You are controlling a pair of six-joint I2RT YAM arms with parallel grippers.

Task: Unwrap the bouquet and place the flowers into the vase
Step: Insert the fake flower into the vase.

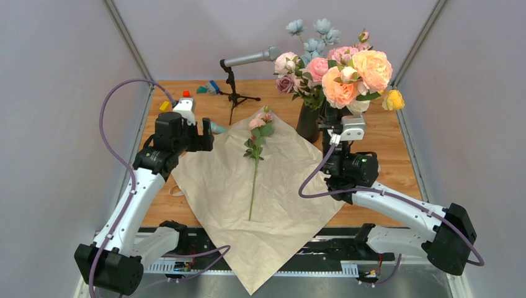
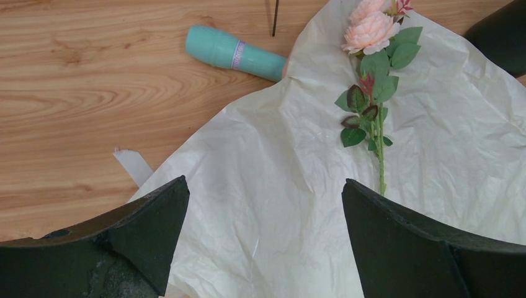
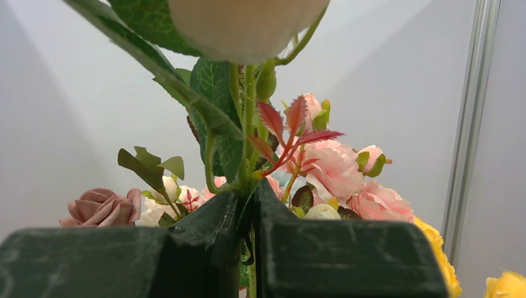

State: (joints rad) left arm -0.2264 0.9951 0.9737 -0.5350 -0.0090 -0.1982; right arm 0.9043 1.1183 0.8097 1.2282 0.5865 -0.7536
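Observation:
The bouquet is undone: its crinkled beige paper (image 1: 273, 205) lies spread flat on the table. One pink flower (image 1: 255, 155) on a long green stem lies across the paper (image 2: 273, 186), and its bloom (image 2: 371, 31) shows in the left wrist view. My left gripper (image 2: 263, 186) hovers open over the paper's left corner, nothing between its fingers. The black vase (image 1: 307, 121) stands behind the paper with several pink, cream and mauve flowers (image 1: 347, 68) in it. My right gripper (image 3: 251, 194) is shut on a green stem (image 3: 248, 124) with a cream bloom (image 3: 245, 25), right beside the vase (image 1: 330, 124).
A teal bottle (image 2: 236, 53) lies on the wood left of the paper. A cream ribbon strip (image 2: 133, 166) pokes out from under the paper's edge. A microphone on a small stand (image 1: 248, 59) and coloured blocks (image 1: 211, 87) sit at the back. Blue blossoms (image 1: 310, 34) and a yellow rose (image 1: 394, 99) also stand in the arrangement.

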